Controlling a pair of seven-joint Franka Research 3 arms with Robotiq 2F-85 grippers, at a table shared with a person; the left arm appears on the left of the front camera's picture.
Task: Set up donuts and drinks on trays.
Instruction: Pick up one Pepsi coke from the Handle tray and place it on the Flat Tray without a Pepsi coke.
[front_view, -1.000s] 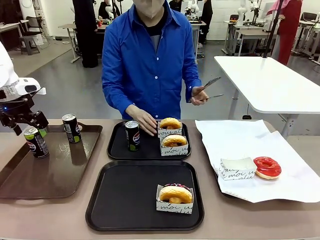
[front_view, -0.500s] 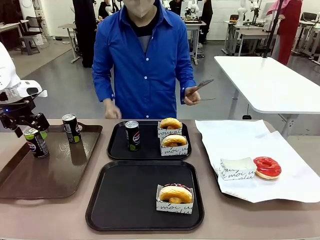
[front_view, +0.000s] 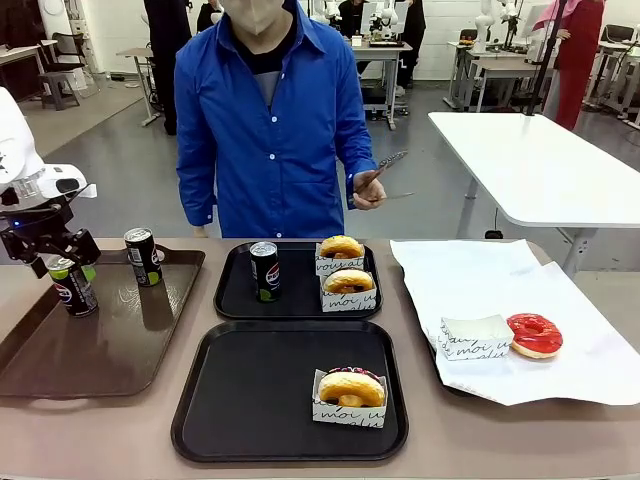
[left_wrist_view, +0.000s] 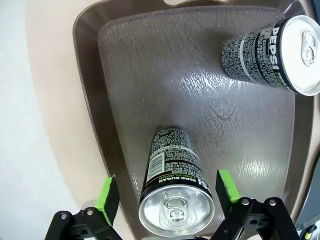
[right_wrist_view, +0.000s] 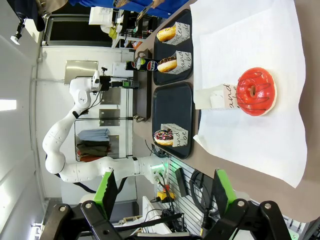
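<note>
Counter (front_view: 100, 432) from my left: brown tray (front_view: 100, 350), two black trays in the middle, white paper sheet (front_view: 480, 285) on my right. Far black tray (front_view: 235, 292) has one drink can (front_view: 265, 270) and two boxed donuts, back donut (front_view: 341, 248) and front donut (front_view: 349, 283). Near black tray (front_view: 250, 400) has one boxed donut (front_view: 350, 390) and no drink, so I judge it needs a can next. Person opposite holds tongs (front_view: 395, 165) in one hand (front_view: 368, 192), off the counter.

Right gripper (right_wrist_view: 165, 192): jaws spread, empty, well apart from everything. Left gripper (left_wrist_view: 166, 194) is the nearer arm. Its jaws are spread wide and straddle the target can (left_wrist_view: 170, 160) on the brown tray, a green pad on either side with gaps, no pinch. Can stands upright, long axis along my fingers, lid facing the wrist camera. It is slim and black, with a silver top and a green patch. Second can (left_wrist_view: 270, 55) stands apart on the same tray. Closing here should catch it, I think.
</note>
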